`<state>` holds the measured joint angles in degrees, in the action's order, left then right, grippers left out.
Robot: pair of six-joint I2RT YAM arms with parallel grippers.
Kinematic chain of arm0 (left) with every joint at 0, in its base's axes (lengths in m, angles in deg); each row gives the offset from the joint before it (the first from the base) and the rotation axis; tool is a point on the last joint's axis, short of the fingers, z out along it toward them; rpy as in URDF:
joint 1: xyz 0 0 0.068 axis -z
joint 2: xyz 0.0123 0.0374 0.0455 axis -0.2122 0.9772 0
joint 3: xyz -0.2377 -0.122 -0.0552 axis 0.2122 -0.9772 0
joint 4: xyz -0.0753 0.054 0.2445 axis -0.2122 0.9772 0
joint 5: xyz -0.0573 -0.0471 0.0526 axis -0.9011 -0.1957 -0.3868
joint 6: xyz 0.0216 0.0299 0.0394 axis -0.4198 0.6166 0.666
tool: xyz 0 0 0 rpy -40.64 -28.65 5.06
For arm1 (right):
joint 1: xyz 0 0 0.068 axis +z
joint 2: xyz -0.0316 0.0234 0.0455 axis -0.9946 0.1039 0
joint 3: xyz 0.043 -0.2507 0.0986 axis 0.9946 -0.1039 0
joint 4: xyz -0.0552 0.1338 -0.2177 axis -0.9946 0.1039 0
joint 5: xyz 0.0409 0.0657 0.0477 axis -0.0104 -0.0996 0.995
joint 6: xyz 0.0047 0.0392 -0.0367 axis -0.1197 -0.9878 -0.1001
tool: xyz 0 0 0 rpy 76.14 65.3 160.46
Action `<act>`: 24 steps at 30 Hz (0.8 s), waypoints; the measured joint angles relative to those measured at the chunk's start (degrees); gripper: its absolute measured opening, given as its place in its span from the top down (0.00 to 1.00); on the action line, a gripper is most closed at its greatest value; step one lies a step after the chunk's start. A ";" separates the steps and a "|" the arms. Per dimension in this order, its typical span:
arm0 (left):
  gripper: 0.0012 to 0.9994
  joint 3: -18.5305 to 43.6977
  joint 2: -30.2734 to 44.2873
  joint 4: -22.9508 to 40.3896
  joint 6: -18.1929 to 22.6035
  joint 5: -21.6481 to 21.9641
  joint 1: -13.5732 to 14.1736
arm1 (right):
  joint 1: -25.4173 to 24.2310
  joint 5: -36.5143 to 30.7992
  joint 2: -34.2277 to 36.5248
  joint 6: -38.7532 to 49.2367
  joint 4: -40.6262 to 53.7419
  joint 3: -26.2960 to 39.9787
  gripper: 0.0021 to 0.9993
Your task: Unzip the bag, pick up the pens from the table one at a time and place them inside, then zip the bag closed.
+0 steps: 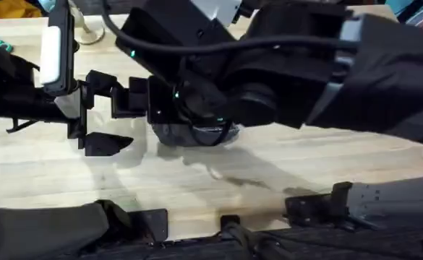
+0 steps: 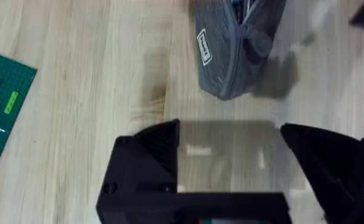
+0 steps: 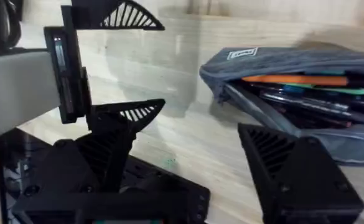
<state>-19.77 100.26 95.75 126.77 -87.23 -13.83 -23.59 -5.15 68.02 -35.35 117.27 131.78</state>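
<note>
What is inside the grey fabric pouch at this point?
The oblong grey fabric pencil pouch lies unzipped on the light wooden table. Inside lie an orange stick pen, a green one and darker ones beneath. Its far end is covered, so the count is unclear.

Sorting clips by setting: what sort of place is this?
Probably a robotics lab bench: a butcher-block table, a green circuit board lying on it, and an open grey pouch of pens.

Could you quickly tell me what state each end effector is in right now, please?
Left end effector: open, holding nothing, just short of the grey bag.
Right end effector: open, holding nothing, beside the unzipped bag with pens inside.
</note>
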 joint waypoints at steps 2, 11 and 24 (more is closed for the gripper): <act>0.01 0.00 0.00 0.02 0.00 0.00 0.00 | 0.26 0.09 0.12 -0.52 -0.68 -0.09 0.00; 0.01 0.00 0.00 0.01 0.00 0.00 0.00 | 2.00 0.11 1.82 -0.94 -1.73 -0.09 0.00; 0.01 0.00 0.01 0.01 0.00 0.00 0.00 | 2.01 0.09 7.76 -1.97 -2.52 -0.09 0.00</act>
<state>-19.77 100.27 95.76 126.77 -87.23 -13.83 -21.58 -5.06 75.79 -37.32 114.75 131.69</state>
